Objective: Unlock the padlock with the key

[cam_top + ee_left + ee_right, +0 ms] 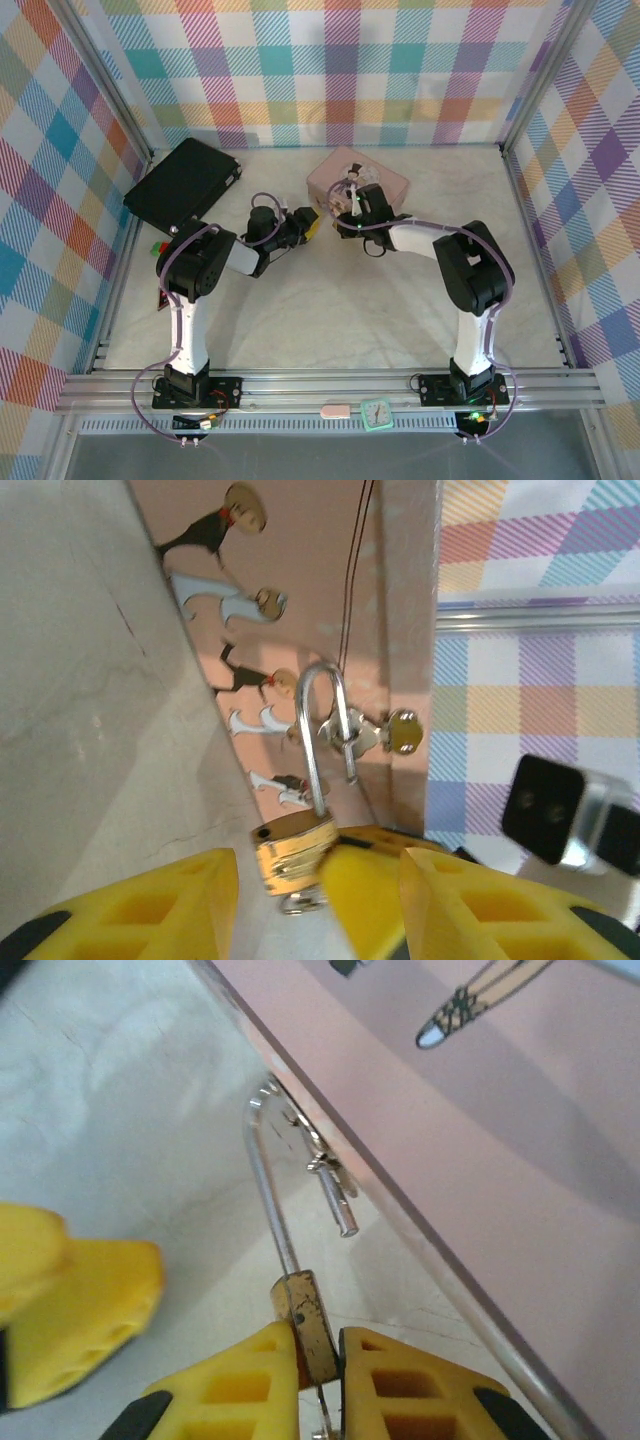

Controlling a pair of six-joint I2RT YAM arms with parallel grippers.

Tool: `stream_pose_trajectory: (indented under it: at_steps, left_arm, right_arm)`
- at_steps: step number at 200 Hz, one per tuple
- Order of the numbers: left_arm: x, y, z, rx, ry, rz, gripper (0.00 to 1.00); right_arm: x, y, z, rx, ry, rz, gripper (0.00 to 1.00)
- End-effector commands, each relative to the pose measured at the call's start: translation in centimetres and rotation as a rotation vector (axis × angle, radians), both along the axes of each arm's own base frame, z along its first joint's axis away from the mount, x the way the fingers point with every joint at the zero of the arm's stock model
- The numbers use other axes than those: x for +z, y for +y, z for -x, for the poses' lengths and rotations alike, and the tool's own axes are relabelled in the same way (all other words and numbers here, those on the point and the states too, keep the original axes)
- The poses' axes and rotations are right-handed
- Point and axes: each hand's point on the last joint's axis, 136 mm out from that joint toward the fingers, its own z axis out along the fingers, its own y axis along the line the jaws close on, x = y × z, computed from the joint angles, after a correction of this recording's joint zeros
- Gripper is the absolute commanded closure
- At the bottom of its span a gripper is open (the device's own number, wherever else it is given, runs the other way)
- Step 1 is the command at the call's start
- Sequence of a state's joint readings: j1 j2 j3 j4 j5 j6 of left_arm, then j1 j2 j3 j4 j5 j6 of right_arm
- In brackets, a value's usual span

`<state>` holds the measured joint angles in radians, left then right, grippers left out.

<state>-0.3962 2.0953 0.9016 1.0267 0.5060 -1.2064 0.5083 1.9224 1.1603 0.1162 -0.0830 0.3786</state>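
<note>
The right gripper [318,1348] is clamping its yellow fingers on the broad faces of the padlock [306,1310], holding the small brass body beside the foot of the pink tin [480,1160], over the pale table [110,1080]. The lock's long axis is running straight away from the fingertips. The body is sitting nearest the claw and the thin silver shackle [262,1170] is pointing outward toward the tin's wall. The shackle is standing open, its short leg clear of the body and its end hanging free close to the tin's lower edge. From the left wrist, that short leg is crossing a small silver catch [365,735] with a brass-coloured tab on the tin's side; whether it is threaded through the catch cannot be told. A sliver of silver metal, seemingly the key [298,904], is poking out of the body's underside. The left gripper [320,875] is facing the lock from the opposite side with its jaws apart. Its two yellow fingers [150,910] are flanking the padlock without visibly touching it, while one finger of the other claw is sitting between them against the brass. From above, both arms are meeting near the middle of the table, just in front of the tin. A black case [185,180] is lying well apart at the far left, and plaid walls [330,70] are closing in the workspace.
</note>
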Motion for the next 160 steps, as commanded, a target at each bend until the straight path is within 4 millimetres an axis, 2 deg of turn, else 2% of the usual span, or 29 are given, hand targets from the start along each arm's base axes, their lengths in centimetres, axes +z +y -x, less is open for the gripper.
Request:
stream_pose_trajectory:
  at_steps: [1, 26, 80, 121, 160]
  left_arm:
    - [0.6, -0.6, -0.6, 0.005, -0.049, -0.06, 0.54]
    - [-0.4, -1.2, -1.4, 0.012, -0.041, -0.093, 0.55]
    - [-0.3, -1.8, -3.2, 0.052, -0.041, -0.095, 0.55]
    - [-1.6, -2.2, -1.7, 0.053, 0.002, -0.114, 0.51]
    - [-1.5, -3.7, -1.0, 0.07, 0.022, -0.006, 0.51]
  right_arm:
    - [2.2, 1.0, 0.6, 0.016, 0.04, -0.151, 1.0]
    - [1.8, 0.7, 0.6, 0.004, 0.071, -0.19, 1.0]
    - [0.9, 0.8, 0.1, -0.019, 0.103, -0.218, 1.0]
    - [1.0, 0.7, -0.5, -0.073, 0.15, -0.267, 1.0]
    - [0.6, 0.7, -0.2, -0.112, 0.204, -0.312, 1.0]
